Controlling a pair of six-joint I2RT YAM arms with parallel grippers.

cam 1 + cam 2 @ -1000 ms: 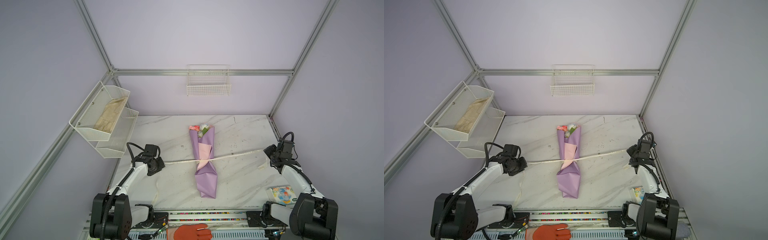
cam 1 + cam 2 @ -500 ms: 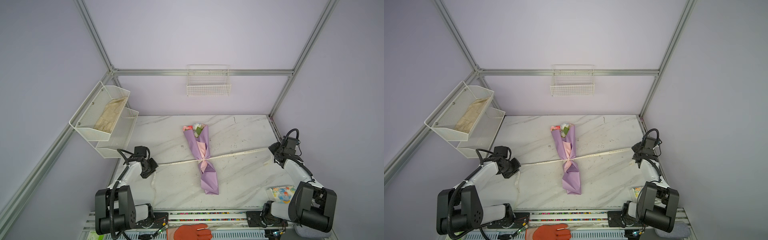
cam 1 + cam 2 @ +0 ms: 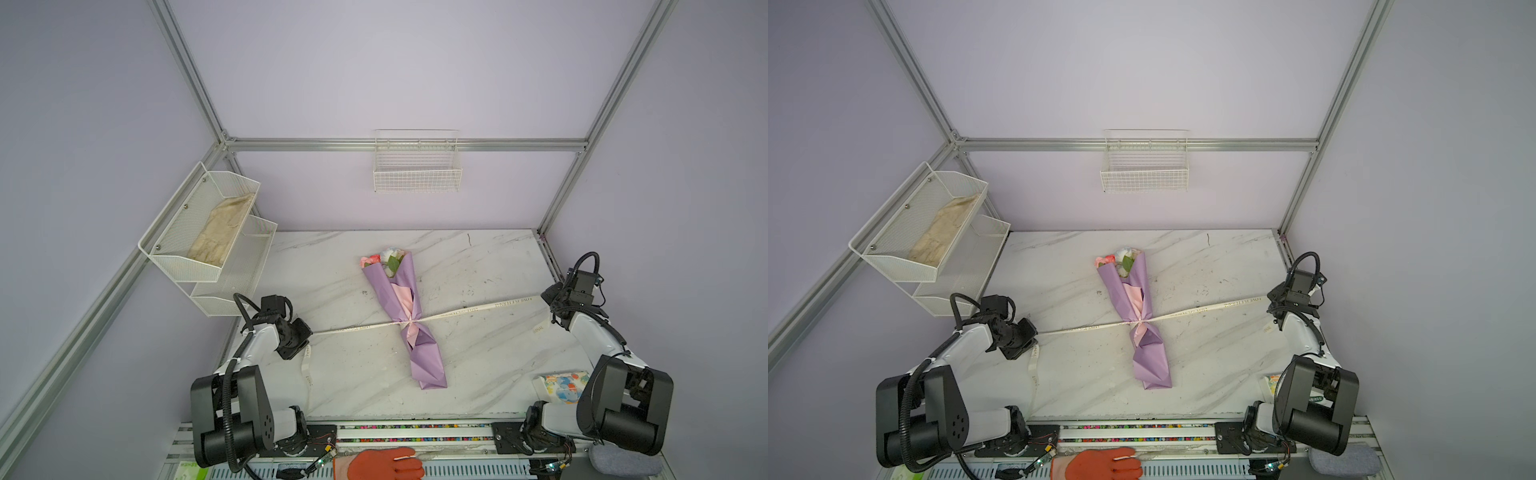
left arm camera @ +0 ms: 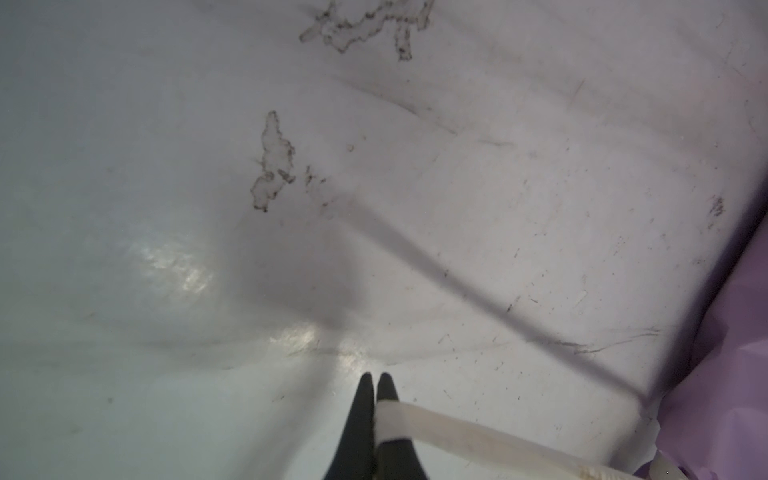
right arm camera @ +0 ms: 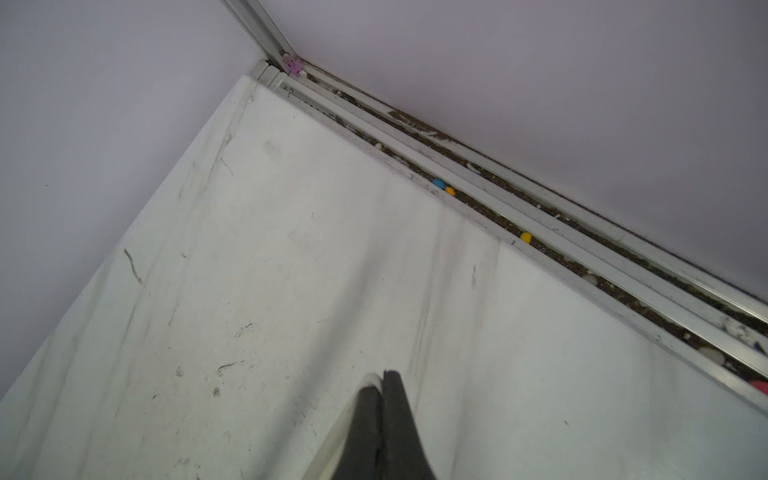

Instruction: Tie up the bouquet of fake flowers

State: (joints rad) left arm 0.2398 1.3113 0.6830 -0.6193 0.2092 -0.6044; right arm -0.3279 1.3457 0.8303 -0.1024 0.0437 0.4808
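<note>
You have pale lilac walls on three sides, braced by aluminium frame bars. Your tabletop is white with grey marble veins, and it is scuffed with dark marks. A white wire basket hangs on the far wall. A two-tier white mesh shelf on the left wall holds a beige cloth in its upper tier. Along the tabletop's right edge runs a grimy metal channel with a few coloured beads.
</note>
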